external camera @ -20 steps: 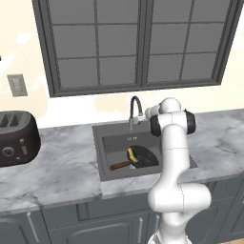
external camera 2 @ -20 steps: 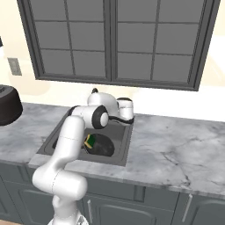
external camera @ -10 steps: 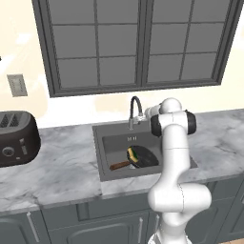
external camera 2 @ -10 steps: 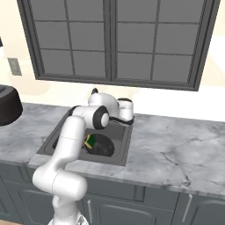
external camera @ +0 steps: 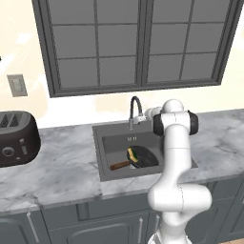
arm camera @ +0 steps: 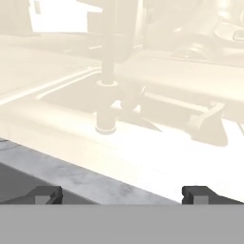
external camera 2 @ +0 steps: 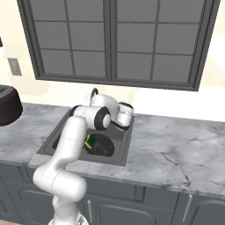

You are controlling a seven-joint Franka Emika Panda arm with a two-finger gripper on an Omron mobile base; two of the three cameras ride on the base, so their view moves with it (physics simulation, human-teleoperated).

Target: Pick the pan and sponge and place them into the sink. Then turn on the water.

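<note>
The black pan (external camera: 144,158) lies in the dark sink (external camera: 112,142), its wooden handle pointing to the left. The yellow and green sponge (external camera: 131,154) rests on the pan's left edge. From the right side, the pan (external camera 2: 101,145) and sponge (external camera 2: 90,141) sit low in the sink (external camera 2: 125,149). My gripper (external camera: 146,114) hovers at the sink's rear, just right of the gooseneck faucet (external camera: 135,110). It stands open with nothing between its fingers. In the hand view the gripper (arm camera: 123,194) faces the pale wall behind the sink. The water is out of view.
A black toaster (external camera: 15,138) stands on the marble counter (external camera: 62,167) far left, also at the left edge (external camera 2: 6,105). A dark-framed window (external camera: 136,43) spans the wall behind the sink. Grey cabinet fronts (external camera: 95,224) run below.
My hand has shifted slightly beside the faucet. Pan and sponge have stayed put in the sink.
</note>
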